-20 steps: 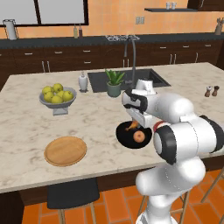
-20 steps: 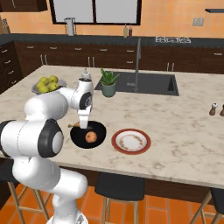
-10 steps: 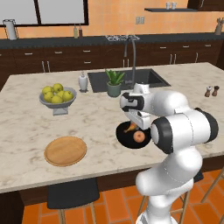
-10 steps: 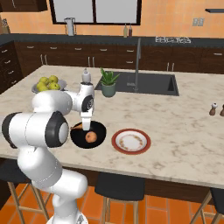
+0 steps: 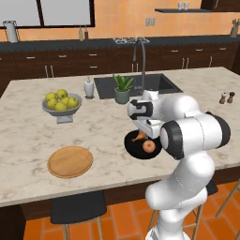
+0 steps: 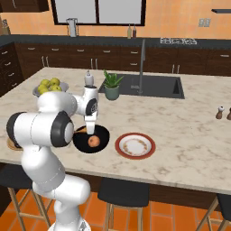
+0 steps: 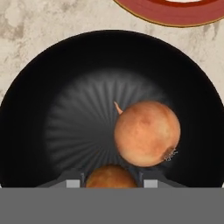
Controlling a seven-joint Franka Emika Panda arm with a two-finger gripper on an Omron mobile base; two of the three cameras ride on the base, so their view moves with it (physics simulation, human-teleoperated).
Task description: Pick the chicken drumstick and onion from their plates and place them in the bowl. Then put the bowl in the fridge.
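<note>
The glossy black bowl sits on the island counter with the round orange-brown onion inside it. My gripper points straight down into the bowl. The golden-brown chicken drumstick is between its fingertips, with a thin dark gap on each side, so the jaws stand slightly open. The light-wood plate lies bare to the left. The red-rimmed white plate lies bare just right of the bowl. The fridge is out of view.
A grey footed bowl of yellow-green apples, a small white dispenser bottle, a potted plant and the sink with its tall faucet stand behind the bowl. Salt and pepper shakers are far right. Stools stand below the counter's front edge.
The hand has settled a little lower and to the left over the bowl with the drumstick. Its jaws have eased apart around the drumstick. The onion and both plates have not moved.
</note>
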